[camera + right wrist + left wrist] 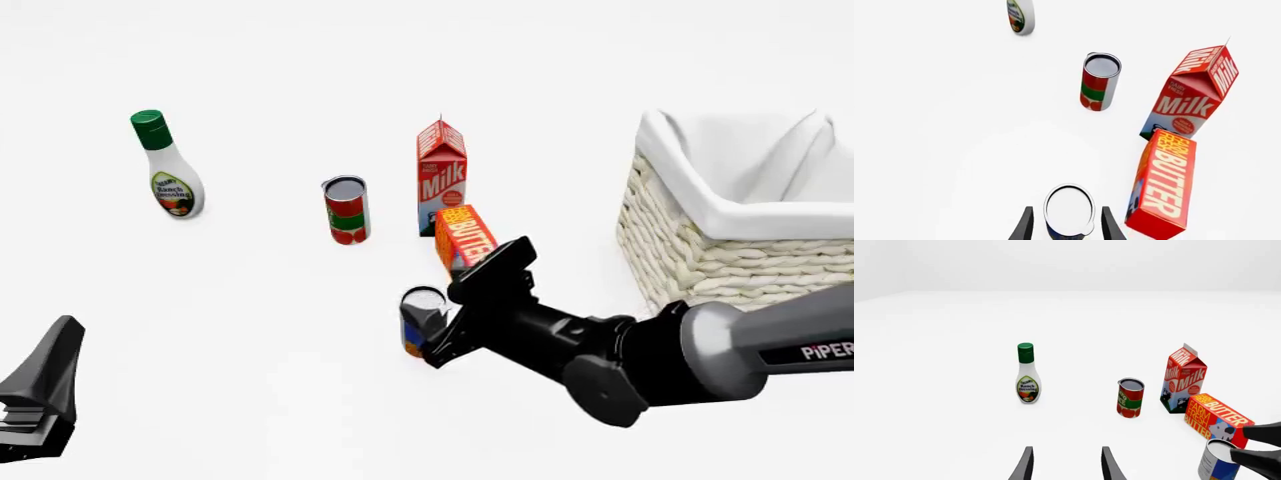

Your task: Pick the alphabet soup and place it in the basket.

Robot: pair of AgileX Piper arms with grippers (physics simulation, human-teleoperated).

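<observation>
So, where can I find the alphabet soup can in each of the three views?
Front view: the alphabet soup stands low in the middle, between the fingers of the right gripper.
Left wrist view: at the lower right corner, partly cut off.
Right wrist view: at the bottom centre, seen from above between the two fingers.
Shared landmark: the butter box stands right beside the can in every view.

Front camera looks forward and down over the whole table. Both wrist cameras sit low behind their fingers, sharing the red-and-white milk carton (1183, 378) (1189, 95).
</observation>
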